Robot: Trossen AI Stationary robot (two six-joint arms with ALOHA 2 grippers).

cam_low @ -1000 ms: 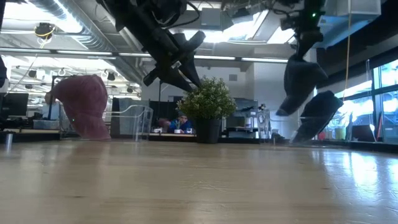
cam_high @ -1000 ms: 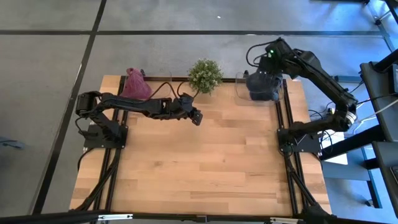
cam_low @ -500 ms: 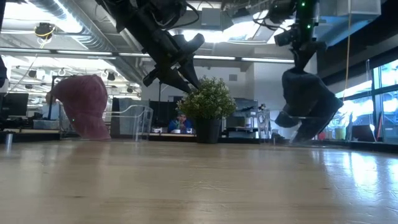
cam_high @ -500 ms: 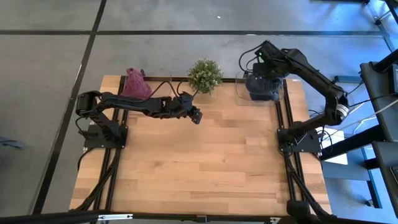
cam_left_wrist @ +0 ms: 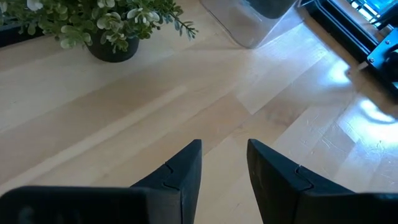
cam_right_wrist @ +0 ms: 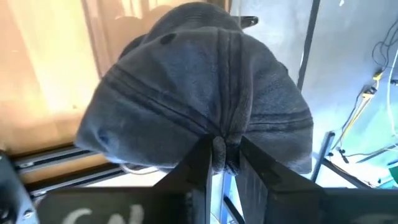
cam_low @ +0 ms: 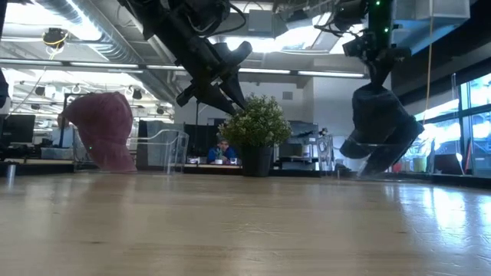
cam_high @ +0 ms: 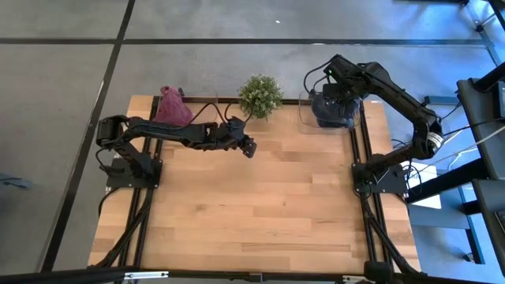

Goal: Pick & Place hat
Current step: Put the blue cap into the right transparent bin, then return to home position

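Observation:
The dark grey hat (cam_high: pixel 332 110) hangs from my right gripper (cam_high: pixel 334 81) at the table's far right corner, over a clear stand (cam_high: pixel 304 112). It also shows in the low view, dark hat (cam_low: pixel 380 126), and fills the right wrist view, dark hat (cam_right_wrist: pixel 199 99). My right gripper (cam_right_wrist: pixel 222 152) is shut on it. A pink hat (cam_high: pixel 172 107) sits on another clear stand at the far left, pink hat (cam_low: pixel 103 130). My left gripper (cam_high: pixel 248 148) hovers open above the table near the plant, left gripper (cam_left_wrist: pixel 224 152). My right gripper pinches the dark hat's crown at a bunched seam (cam_right_wrist: pixel 219 138) between its two fingers, coming from above and pointing down. The hat hangs below the fingers (cam_low: pixel 379 70), crown up. Its lower edge (cam_low: pixel 383 157) is down by the clear stand; whether it rests there I cannot tell.
A potted plant (cam_high: pixel 260 95) stands at the middle of the far edge, close to my left gripper, plant (cam_low: pixel 257 130). The clear stand's wall (cam_left_wrist: pixel 249 25) shows beyond the left fingers. Bare wood (cam_high: pixel 260 213) covers the middle and near part of the table.
My right gripper has moved down and a little toward the table's far left, staying shut on the dark hat. The hat has come down with it, from hanging high above the clear stand to low over it. The left arm has kept still.

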